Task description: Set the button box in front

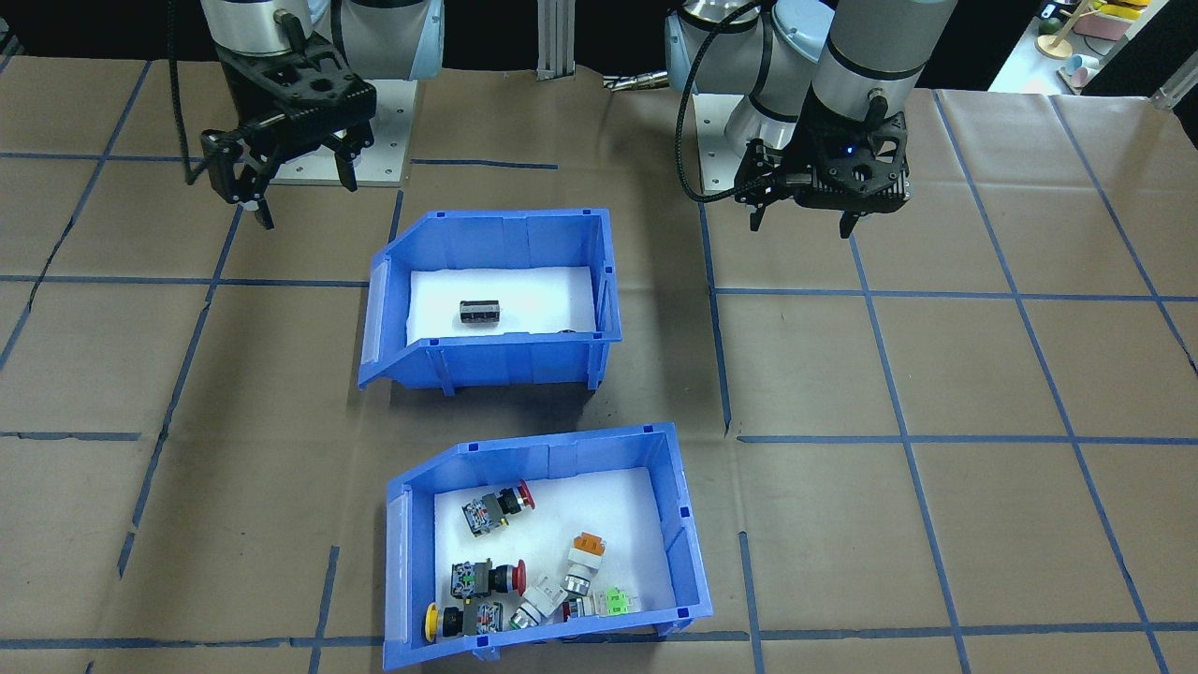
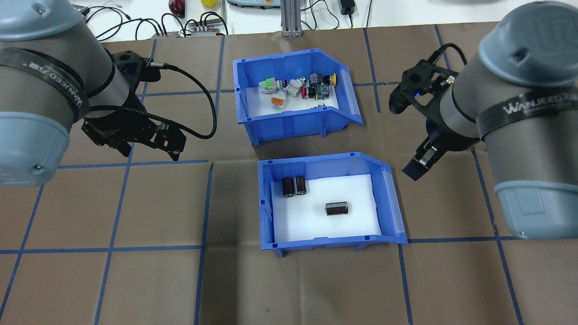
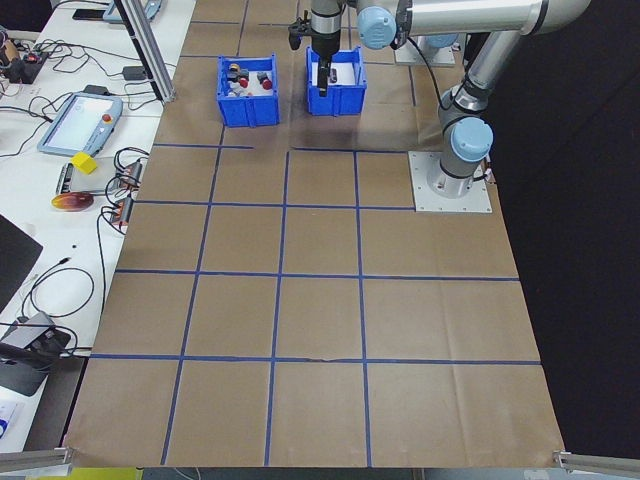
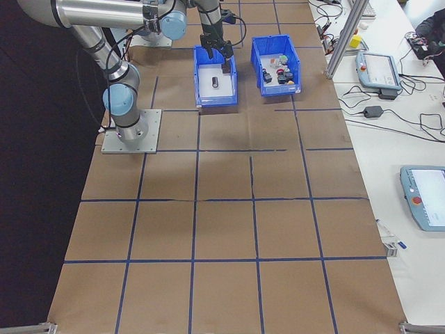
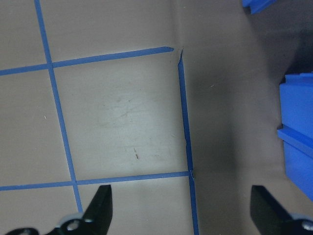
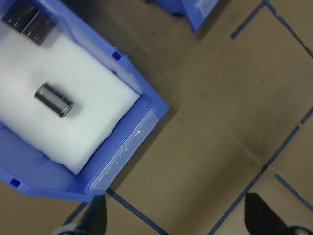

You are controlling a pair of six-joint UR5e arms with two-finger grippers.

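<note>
The front-facing view shows the button box (image 1: 547, 543) nearest the camera, beyond the capacitor bin (image 1: 491, 300), both grippers' fingers apart and empty, while overhead reveals two extra cylinders (image 2: 293, 186) hidden there, and the left wrist view mostly worktop (image 5: 122, 117).

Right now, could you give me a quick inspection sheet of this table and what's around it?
Surface: brown table covered in paper, with a grid of blue tape.
Job's things: button box, blue, holding coloured switches, on the far side from the robot.
Clutter: second blue box with three dark cylinders, nearer the robot.
Grippers: left gripper and right gripper both open, empty, hovering beside the boxes.
Cables: black cable looping off the left arm; loose wires on the side bench.
Surroundings: handheld control tablet and small objects on white benches.
</note>
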